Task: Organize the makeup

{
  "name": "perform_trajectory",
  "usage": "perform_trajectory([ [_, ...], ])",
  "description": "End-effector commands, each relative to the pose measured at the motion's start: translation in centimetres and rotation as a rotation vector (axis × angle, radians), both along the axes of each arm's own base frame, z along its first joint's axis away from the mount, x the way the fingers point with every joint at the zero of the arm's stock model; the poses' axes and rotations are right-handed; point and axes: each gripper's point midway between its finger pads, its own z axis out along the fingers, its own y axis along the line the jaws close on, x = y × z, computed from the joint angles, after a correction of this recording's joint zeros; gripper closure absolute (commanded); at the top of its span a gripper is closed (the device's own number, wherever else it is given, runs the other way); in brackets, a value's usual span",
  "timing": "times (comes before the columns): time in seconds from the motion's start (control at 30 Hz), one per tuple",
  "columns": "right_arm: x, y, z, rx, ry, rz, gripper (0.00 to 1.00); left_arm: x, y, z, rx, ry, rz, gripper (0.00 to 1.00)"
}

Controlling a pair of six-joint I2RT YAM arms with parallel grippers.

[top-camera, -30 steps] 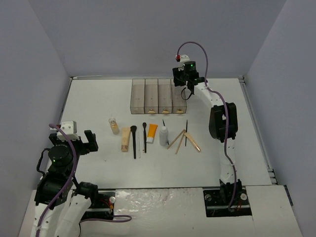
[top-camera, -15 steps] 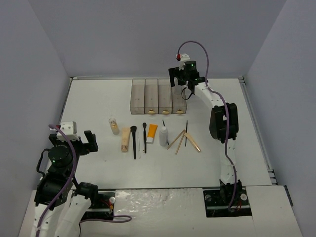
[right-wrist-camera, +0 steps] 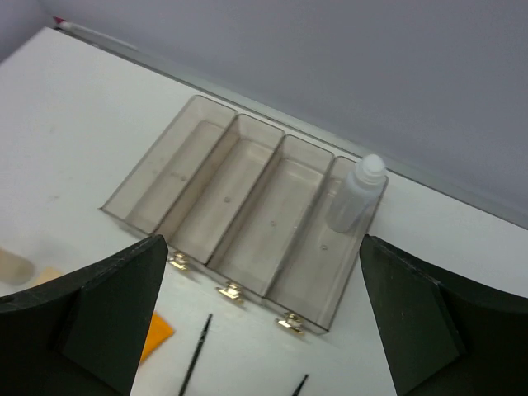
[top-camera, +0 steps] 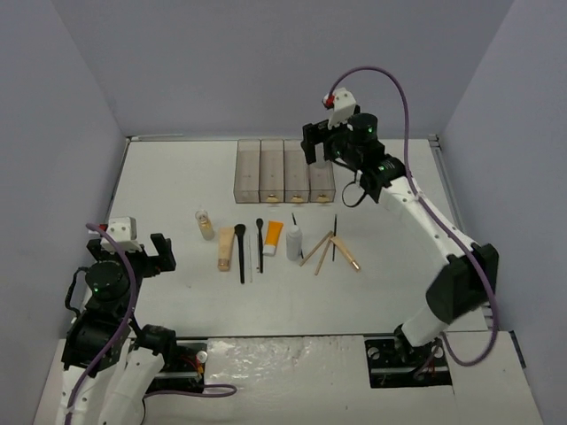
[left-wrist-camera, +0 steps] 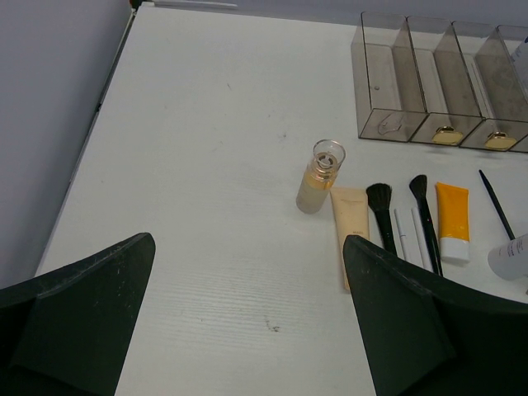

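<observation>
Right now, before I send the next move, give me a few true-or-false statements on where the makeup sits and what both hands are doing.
1. A white bottle stands in the rightmost compartment of the box. True.
2. The right hand is shut on that bottle. False: it is open above the box, not touching the bottle.
3. The orange tube lies inside the box. False: it lies on the table, outside the box.
4. The left hand is open and empty. True.

A smoky clear box (top-camera: 260, 170) of four long compartments side by side, with gold knobs on its near end, sits toward the far edge of the white counter (top-camera: 168, 177), enclosed by grey walls (top-camera: 266, 62).
</observation>
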Motion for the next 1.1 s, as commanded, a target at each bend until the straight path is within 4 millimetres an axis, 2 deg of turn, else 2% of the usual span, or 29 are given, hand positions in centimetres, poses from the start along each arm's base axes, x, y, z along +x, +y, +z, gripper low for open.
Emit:
perform_trajectory([
  [0.0, -7.9, 3.8, -1.5, -0.011, 0.005, 0.13, 0.0, 0.6, -0.2, 2.4, -0.016, -0.076, -0.008, 0.03],
  [0.07, -10.5, 4.5, -3.7, -0.025, 0.035, 0.155, 0.0, 0.6, -0.2, 2.2, -0.016, -0.071, -0.008, 0.03],
  [0.13, -13.1, 5.8, -4.3, -0.009, 0.028, 0.199, 0.0, 0.6, -0.2, 2.2, -0.018, -0.071, -0.007, 0.03],
  [0.17, -14.0, 6.2, -5.3, -0.007, 0.035, 0.214, 0.0, 0.6, -0.2, 2.2, -0.017, -0.07, -0.008, 0.03],
  [0.33, -16.3, 6.9, -10.4, -0.042, 0.097, 0.244, 0.0, 0.6, -0.3, 2.1, -0.017, -0.063, -0.011, 0.03],
  [0.47, -16.8, 7.4, -13.6, -0.042, 0.136, 0.245, 0.01, 0.7, -0.3, 1.9, -0.016, -0.058, -0.011, 0.03],
  [0.5, -16.8, 7.5, -13.9, -0.033, 0.137, 0.245, 0.02, 0.7, -0.3, 1.9, -0.016, -0.058, -0.011, 0.03],
  [0.7, -16.9, 7.6, -16.9, -0.044, 0.172, 0.238, 0.16, 0.8, -0.4, 1.9, -0.016, -0.054, -0.012, 0.03],
  [0.93, -16.5, 7.3, -18.2, -0.063, 0.175, 0.217, 0.36, 0.8, -0.4, 1.8, -0.015, -0.052, -0.012, 0.03],
  [1.0, -16.3, 6.8, -18.4, -0.073, 0.169, 0.192, 0.46, 0.8, -0.4, 1.8, -0.015, -0.049, -0.012, 0.03],
  [1.07, -16.2, 6.7, -18.1, -0.065, 0.155, 0.182, 0.6, 0.9, -0.4, 1.8, -0.015, -0.048, -0.012, 0.03],
])
